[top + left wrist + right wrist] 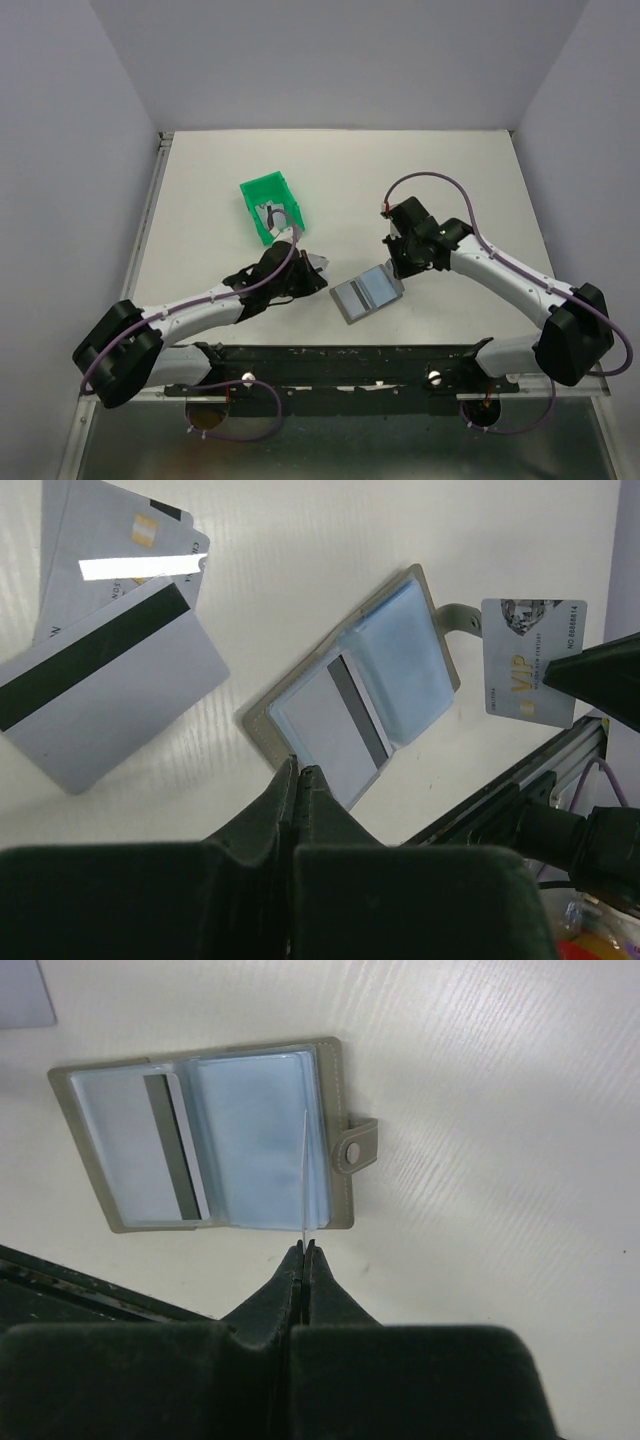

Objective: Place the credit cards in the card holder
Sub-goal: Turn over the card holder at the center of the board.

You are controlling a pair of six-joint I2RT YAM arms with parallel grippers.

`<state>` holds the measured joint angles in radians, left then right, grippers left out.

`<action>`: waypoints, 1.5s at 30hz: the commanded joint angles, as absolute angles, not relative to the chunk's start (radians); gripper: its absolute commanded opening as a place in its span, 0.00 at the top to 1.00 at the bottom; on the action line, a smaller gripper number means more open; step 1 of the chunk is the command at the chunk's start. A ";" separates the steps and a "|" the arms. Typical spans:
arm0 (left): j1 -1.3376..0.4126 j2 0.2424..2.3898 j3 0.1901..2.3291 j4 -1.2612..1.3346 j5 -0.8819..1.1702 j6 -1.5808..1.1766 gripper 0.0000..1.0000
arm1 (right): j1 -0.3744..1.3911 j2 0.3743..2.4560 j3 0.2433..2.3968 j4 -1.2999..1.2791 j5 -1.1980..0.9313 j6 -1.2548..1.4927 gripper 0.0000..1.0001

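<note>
Card holder [250,1130] of grey-brown material, a small folding wallet with light blue-grey pockets, is laid open and flat on the white table [450,180], near the front edge between the two arms. A silver-grey credit card [130,1150] with a dark stripe is tucked in the pocket away from the round snap tab [357,1150], which is turned outward at the side.

A whitish card printed "VIP" [530,660] is pinched by one edge in the right gripper [303,1252], whose fingers are pressed tight on it. It is held upright over the tab-side pocket, and whether it touches the card holder cannot be told.

The left gripper [298,778] is clamped together with nothing between its fingers and is placed just beside the wallet's left end. More loose striped cards [100,695] are fanned on the table near it, overlapping one another. A green plastic bin [272,208] is set farther back, beyond the left arm.
</note>
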<state>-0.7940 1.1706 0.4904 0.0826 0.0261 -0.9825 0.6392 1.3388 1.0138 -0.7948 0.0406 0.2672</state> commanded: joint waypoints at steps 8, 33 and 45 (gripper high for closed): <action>-0.799 1.388 0.572 0.137 0.144 -0.942 1.00 | 0.632 1.424 1.023 -0.767 0.052 0.121 1.00; -0.802 1.493 0.580 0.204 0.204 -0.960 1.00 | 0.632 1.529 1.011 -0.727 -0.104 0.113 1.00; -0.804 1.529 0.566 0.236 0.218 -0.971 1.00 | 0.632 1.514 1.000 -0.701 -0.166 0.135 1.00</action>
<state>-0.7944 1.5082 0.5804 0.2005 0.1921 -0.9627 0.6346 1.5204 1.0126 -0.7261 -0.1104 0.1268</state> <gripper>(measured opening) 0.021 0.009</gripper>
